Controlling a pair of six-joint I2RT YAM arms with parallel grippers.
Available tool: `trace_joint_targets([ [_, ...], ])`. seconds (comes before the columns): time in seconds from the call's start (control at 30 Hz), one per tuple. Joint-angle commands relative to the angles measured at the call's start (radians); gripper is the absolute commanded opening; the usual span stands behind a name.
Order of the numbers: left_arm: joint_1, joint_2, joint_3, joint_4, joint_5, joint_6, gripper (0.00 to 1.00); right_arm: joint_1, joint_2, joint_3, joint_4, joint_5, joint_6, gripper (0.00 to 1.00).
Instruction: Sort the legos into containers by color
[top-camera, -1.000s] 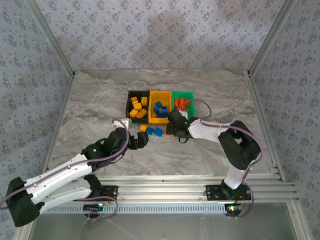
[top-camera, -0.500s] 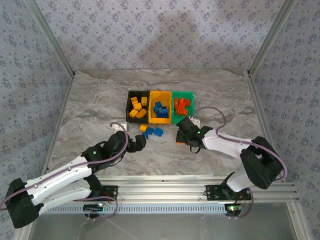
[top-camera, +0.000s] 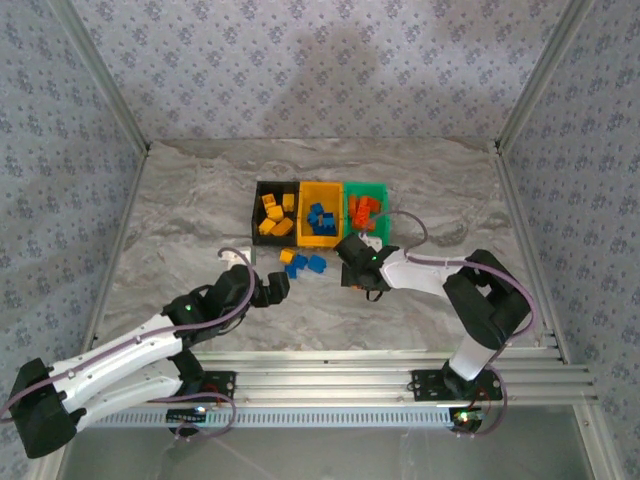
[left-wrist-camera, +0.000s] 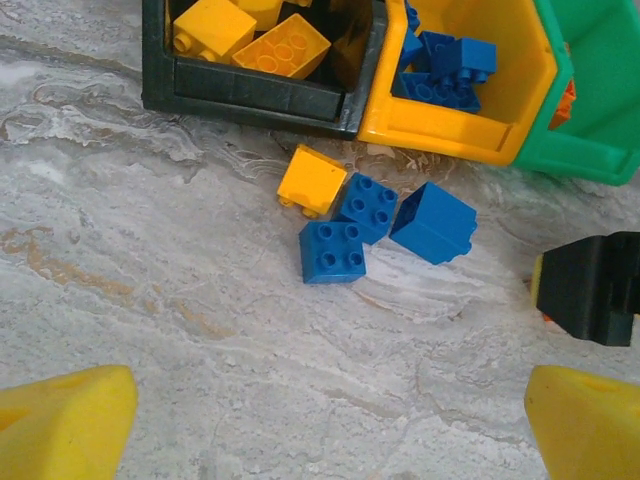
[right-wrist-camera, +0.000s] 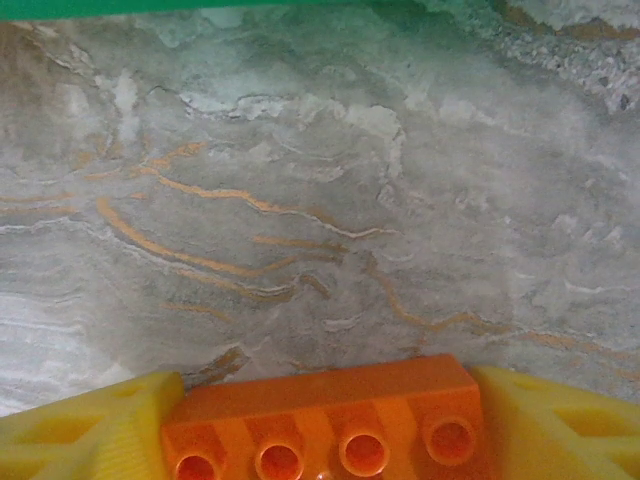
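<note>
Plainly clamped a red-orange brick (right-wrist-camera: 320, 405) between the fingers (right-wrist-camera: 90, 430) of the right end effector (right-wrist-camera: 320, 440), near the tabletop (right-wrist-camera: 300, 200) just in front of the green bin (top-camera: 367, 186). Held the left end effector (left-wrist-camera: 325, 425) wide open and empty above one yellow brick (left-wrist-camera: 312, 180) and three blue bricks (left-wrist-camera: 332, 252), loose on the tabletop just in front of the black bin (left-wrist-camera: 250, 95) and yellow-orange bin (left-wrist-camera: 440, 130).

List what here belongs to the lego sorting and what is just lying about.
Job:
black bin, yellow bin, green bin
loose blue bricks and yellow brick in front of the bins
orange brick in the right gripper

Not the job:
table
metal frame
patterned walls
</note>
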Motion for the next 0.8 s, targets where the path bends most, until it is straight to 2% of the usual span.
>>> trace_joint_targets([
  [0.0, -0.003, -0.015, -0.006, -0.011, -0.028, -0.012, 0.99, 0.009, 0.027, 0.001, -0.050, 0.001, 0.017, 0.71],
  [0.2, -0.003, -0.014, -0.007, -0.020, -0.034, -0.015, 1.00, 0.009, -0.050, -0.003, -0.033, 0.000, -0.010, 0.58],
  [0.43, -0.001, -0.003, -0.016, -0.040, -0.042, -0.047, 1.00, -0.038, -0.201, 0.124, -0.088, 0.004, -0.101, 0.56],
  [0.57, -0.001, 0.011, -0.018, -0.044, -0.040, -0.070, 1.00, -0.119, -0.161, 0.232, -0.073, -0.030, -0.141, 0.58],
  [0.77, -0.002, 0.015, -0.021, -0.038, -0.023, -0.083, 0.99, -0.211, 0.024, 0.422, -0.079, -0.059, -0.152, 0.60],
])
